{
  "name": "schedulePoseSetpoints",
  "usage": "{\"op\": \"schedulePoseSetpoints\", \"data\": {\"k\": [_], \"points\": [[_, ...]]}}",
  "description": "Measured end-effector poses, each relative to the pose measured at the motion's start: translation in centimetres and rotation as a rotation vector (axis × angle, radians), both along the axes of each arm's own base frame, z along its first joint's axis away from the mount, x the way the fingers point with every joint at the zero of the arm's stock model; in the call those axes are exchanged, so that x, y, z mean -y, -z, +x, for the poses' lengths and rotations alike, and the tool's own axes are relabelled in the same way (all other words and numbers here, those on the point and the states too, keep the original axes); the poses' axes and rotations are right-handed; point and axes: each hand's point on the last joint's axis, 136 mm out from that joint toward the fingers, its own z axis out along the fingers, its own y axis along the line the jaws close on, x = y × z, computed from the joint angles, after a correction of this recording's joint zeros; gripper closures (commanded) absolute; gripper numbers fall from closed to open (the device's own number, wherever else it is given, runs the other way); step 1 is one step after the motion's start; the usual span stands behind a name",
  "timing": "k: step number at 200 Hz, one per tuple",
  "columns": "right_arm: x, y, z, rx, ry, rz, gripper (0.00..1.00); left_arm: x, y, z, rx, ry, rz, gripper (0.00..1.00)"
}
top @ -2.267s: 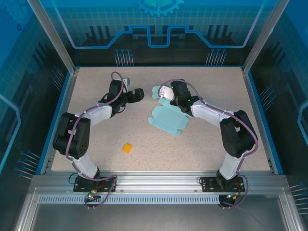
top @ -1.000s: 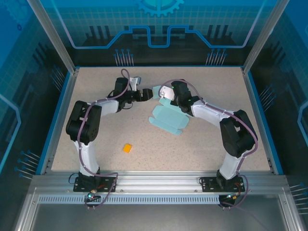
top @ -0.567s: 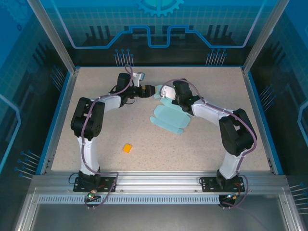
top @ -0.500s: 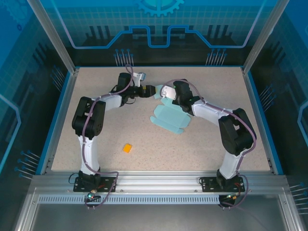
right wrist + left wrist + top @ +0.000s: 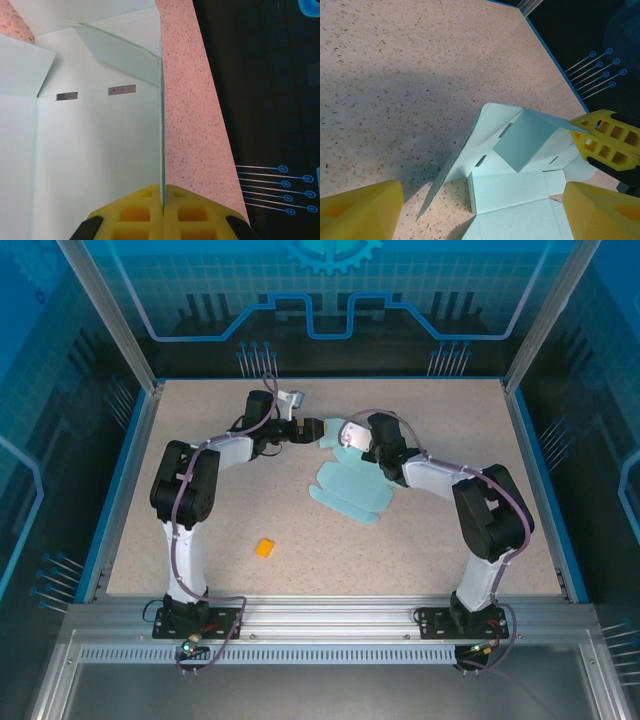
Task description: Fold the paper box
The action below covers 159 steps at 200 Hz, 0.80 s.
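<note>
With the paper box at the top view's centre, one raised flap pinched by the right gripper and the left gripper spread wide beside it, a hard push risks slipping or creasing the thin card

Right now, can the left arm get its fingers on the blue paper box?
Probably yes: the left fingers stand open right in front of the paper box, nothing between. The right fingers pinch one raised flap, so that corner is taken.
</note>
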Motion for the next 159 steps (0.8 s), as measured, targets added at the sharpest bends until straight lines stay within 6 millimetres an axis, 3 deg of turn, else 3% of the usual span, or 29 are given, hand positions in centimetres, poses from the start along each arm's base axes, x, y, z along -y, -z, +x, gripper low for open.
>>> {"op": "schedulePoseSetpoints", "data": {"k": [120,159], "points": [[-0.2,0.2,-0.1,0.001,-0.001,0.038,1.00,1.4,0.6,1.6,0.004,0.075,-0.005,0.15],[-0.2,0.1,-0.1,0.001,0.001,0.042,1.00,2.7,0.7,0.8,-0.012,0.133,-0.007,0.15]]}}
